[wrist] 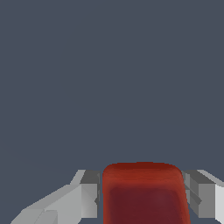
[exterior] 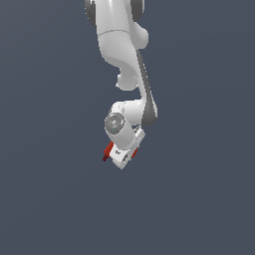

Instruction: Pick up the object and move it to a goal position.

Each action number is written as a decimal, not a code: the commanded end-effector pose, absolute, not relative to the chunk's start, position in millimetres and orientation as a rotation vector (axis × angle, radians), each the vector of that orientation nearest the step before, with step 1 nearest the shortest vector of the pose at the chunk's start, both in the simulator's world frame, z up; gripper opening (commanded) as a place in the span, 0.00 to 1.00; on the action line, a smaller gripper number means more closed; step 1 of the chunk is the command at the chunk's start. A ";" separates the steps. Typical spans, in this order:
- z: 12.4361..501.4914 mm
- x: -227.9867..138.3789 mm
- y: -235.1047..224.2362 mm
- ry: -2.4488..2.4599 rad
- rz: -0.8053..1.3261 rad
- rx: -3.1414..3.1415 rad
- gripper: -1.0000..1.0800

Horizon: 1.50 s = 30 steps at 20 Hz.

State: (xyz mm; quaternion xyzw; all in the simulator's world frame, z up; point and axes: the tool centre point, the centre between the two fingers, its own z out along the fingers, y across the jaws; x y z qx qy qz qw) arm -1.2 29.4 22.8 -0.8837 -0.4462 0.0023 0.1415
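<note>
The object is a small red toy that peeks out on the exterior view's left of my white gripper, mostly hidden by the hand. In the wrist view the red object fills the gap between the two grey fingers, which press on both of its sides. The gripper is shut on it. Its handle and any mark are out of sight.
The white arm comes down from the top of the exterior view, bent at the wrist. Behind everything is a uniform dark blue-grey surface with no other objects or edges in view.
</note>
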 end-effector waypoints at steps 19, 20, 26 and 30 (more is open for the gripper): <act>88.9 64.0 29.8 -1.289 0.011 -2.549 0.00; 93.4 68.4 29.8 -1.289 0.011 -2.549 0.00; 112.0 88.2 29.9 -1.289 0.012 -2.548 0.00; 118.9 96.2 30.0 -1.289 0.012 -2.547 0.00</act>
